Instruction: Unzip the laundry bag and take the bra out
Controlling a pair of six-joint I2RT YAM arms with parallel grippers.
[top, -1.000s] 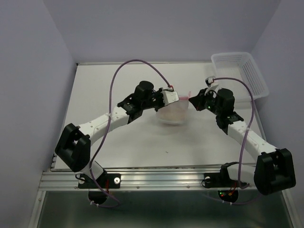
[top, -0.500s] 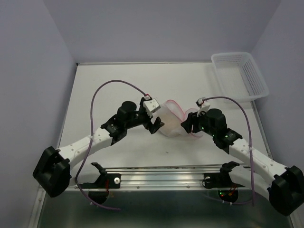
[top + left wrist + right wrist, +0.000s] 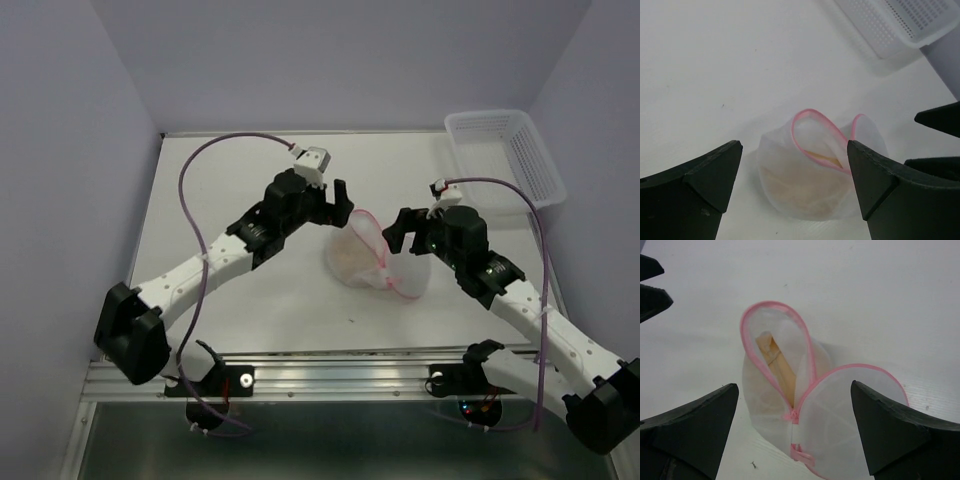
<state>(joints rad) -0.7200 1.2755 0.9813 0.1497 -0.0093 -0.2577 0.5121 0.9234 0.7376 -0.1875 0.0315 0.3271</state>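
Note:
The laundry bag (image 3: 362, 258), a white mesh dome with pink trim, lies on the table between my two grippers, touched by neither. Its zipper stands open and the lid flap (image 3: 405, 277) has flopped to the right. The bra (image 3: 774, 359), beige, shows through the opening and as a peach tint through the mesh (image 3: 799, 186). My left gripper (image 3: 338, 204) hangs open just left of and above the laundry bag (image 3: 810, 175). My right gripper (image 3: 404, 232) stands open just to its right. In the right wrist view the pink zipper end (image 3: 793, 415) sits between the spread fingers.
A white plastic lattice basket (image 3: 505, 150) stands at the back right corner, also in the left wrist view as the basket (image 3: 895, 25). Purple walls close in the table on three sides. A metal rail runs along the near edge.
Both grippers have opened and let go of the bag's pink trim. The bag now lies unzipped with its lid flopped right. Both arms have drawn back a little from it.

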